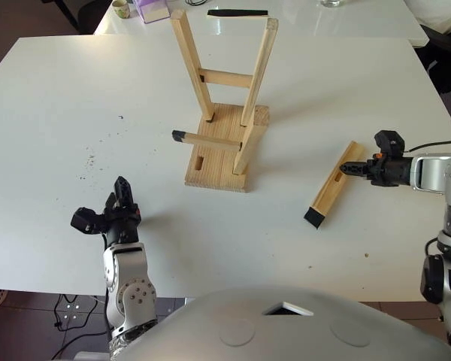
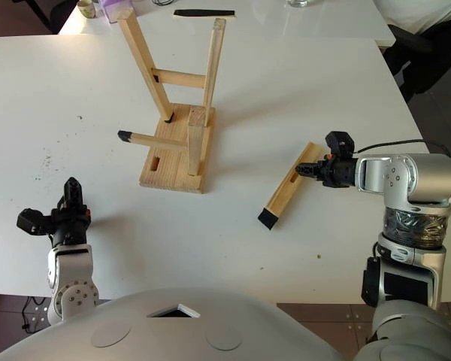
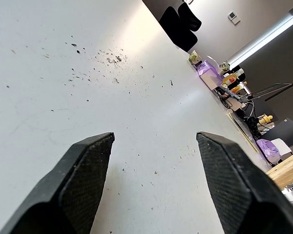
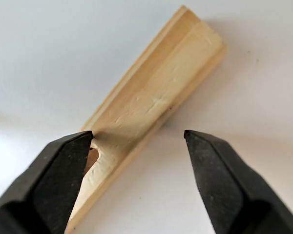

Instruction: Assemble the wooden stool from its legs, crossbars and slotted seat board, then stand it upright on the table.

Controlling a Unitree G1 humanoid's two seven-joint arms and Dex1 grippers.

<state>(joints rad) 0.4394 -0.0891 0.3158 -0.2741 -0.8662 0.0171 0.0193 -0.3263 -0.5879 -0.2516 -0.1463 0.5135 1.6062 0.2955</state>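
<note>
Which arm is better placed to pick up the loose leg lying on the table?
Right: the right gripper, open, sits at the loose leg; the left gripper is far off.

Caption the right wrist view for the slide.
Right gripper, fingers open, poised over a loose wooden leg lying on the white table.

The surface (image 1: 75, 90) is plain white, flecked with small dark specks (image 1: 90, 159) on its left side. The seat board (image 1: 210, 169), the upright legs (image 1: 192, 64) and the loose leg (image 1: 334, 184) are all pale honey-coloured wood with faint grain; the loose leg ends in a black cap (image 1: 314, 219), and the sideways crossbar (image 1: 207, 140) has a black tip too. The left end effector (image 3: 156, 141) and right end effector (image 4: 139, 134) are black, the left's pads (image 3: 88, 165) finely cross-hatched, while beyond them show a purple box (image 1: 152, 9) and a black strip (image 1: 237, 13).
</note>
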